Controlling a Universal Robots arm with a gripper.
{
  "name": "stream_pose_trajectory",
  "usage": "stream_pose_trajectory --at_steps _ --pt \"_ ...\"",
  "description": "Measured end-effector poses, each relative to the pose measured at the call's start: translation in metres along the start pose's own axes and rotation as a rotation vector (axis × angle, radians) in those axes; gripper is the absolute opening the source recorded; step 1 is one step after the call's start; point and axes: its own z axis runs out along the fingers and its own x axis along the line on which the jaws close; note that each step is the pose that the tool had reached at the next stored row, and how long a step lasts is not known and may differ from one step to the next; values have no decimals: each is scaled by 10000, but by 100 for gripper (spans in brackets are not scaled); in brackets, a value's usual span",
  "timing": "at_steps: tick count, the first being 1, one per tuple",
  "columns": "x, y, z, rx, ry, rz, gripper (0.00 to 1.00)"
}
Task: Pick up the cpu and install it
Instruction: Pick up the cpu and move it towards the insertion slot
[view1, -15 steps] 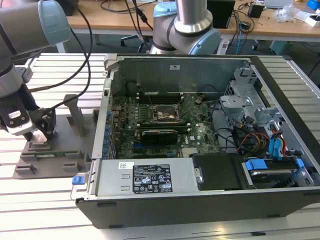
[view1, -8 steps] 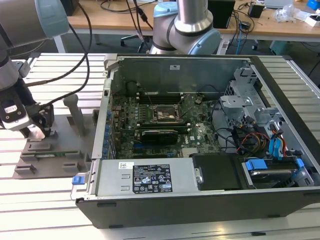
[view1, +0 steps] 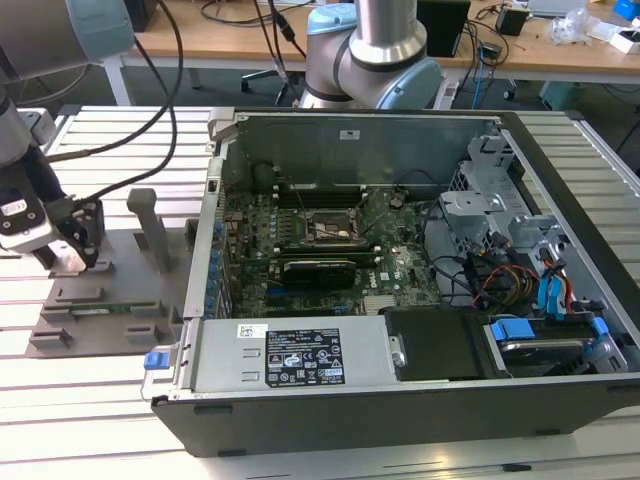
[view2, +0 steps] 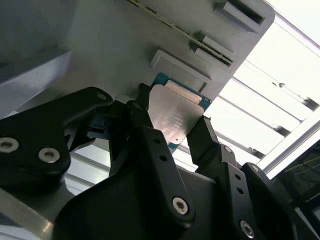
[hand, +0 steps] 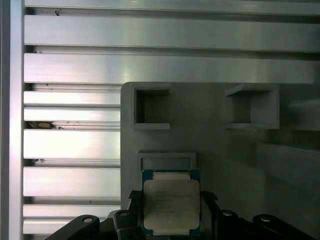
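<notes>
My black claw (hand: 171, 200) pinches the small, flat, silvery-grey square cpu (hand: 171, 210) by two sides, hiding those edges. It sits over the grey plastic tray with raised blocks (hand: 215, 130) on the slatted aluminium surface (hand: 70, 145); I cannot tell if they touch. Farther off, the open black computer case (view1: 420, 415) holds a dark square socket (view1: 330, 228).

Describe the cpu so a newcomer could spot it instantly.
Start at the open computer case; on the exterior view's left lies a grey tray, with the gripper over it. Between its fingers sits the cpu: a flat silvery square with a blue-green rim, unlike the tray's grey blocks.
</notes>
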Motion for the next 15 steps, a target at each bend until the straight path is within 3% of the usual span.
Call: stream_pose_trajectory --at_steps 15 --pt "-8 0 -321 0 -1 0 55"
